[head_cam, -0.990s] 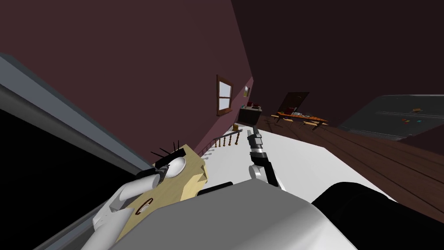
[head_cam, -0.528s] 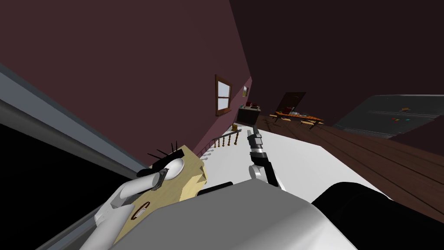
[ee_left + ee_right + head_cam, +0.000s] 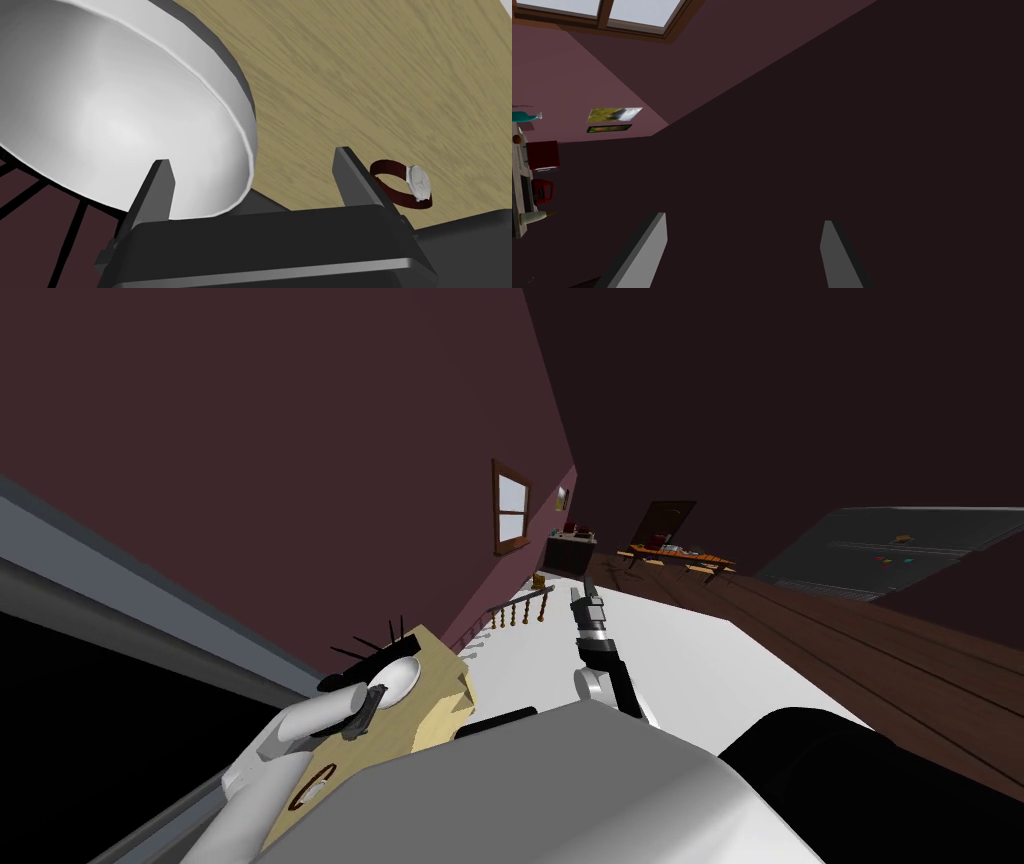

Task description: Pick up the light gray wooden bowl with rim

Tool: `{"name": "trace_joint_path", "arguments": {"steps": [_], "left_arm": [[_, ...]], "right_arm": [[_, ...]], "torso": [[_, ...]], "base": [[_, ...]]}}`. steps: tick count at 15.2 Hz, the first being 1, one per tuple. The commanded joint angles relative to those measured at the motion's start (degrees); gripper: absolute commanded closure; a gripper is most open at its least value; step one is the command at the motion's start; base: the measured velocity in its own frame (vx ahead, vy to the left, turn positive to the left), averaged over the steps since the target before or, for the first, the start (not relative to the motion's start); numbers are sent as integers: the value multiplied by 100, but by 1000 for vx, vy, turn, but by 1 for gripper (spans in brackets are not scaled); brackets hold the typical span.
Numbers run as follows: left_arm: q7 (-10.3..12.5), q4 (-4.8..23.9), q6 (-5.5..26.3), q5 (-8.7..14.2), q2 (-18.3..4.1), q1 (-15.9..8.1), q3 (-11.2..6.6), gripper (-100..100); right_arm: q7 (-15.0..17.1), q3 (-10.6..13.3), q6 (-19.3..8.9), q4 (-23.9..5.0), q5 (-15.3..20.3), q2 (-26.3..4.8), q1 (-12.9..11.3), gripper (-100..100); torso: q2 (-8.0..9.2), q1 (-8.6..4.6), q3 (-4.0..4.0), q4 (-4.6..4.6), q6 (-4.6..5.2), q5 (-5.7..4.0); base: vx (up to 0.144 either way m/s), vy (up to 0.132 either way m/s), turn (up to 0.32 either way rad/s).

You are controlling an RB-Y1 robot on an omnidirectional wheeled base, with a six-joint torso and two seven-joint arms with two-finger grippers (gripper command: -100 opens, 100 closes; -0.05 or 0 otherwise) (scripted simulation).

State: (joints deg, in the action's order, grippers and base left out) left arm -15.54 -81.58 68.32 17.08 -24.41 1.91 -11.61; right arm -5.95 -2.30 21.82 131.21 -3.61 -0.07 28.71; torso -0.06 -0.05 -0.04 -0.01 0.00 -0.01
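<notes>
**Left gripper** (image 3: 252, 157): fingers spread wide, nothing held. They straddle the wall of the light grey bowl (image 3: 100, 110). One finger (image 3: 159, 192) stands over the bowl's hollow and the other stands outside it over the tabletop, with the rim running between them (contact with either finger cannot be confirmed).

**Bowl:** it sits on a pale wooden top (image 3: 375, 75), directly ahead of the left hand.

**Watch** (image 3: 407, 185): dark red strap and white face. It lies on the same top just beside the outer finger, apart from the bowl.

**Beyond the bowl:** thin black spikes (image 3: 380, 636) fan out at the far end of the top.

**Right gripper** (image 3: 588, 588): well off to the left hand's right and further ahead, held out over a white surface (image 3: 700, 658). Its fingers are wide apart and empty.
</notes>
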Motion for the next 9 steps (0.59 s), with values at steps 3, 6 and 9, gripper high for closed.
{"name": "trace_joint_path", "arguments": {"steps": [3,6,9], "left_arm": [[8,211,-69,-24,48,-21,30,-100],[26,403,-260,-73,102,-39,73,-100],[14,407,-253,-57,88,-41,64,100]], "right_arm": [[0,0,0,0,0,0,0,0],[0,0,0,0,0,0,0,0],[0,0,0,0,0,0,0,0]], "torso": [[3,1,2,1,-1,0],[9,8,5,2,0,2],[9,7,5,2,-1,1]], "base": [[3,-2,-8],[-9,10,-32],[-2,3,-8]]}}
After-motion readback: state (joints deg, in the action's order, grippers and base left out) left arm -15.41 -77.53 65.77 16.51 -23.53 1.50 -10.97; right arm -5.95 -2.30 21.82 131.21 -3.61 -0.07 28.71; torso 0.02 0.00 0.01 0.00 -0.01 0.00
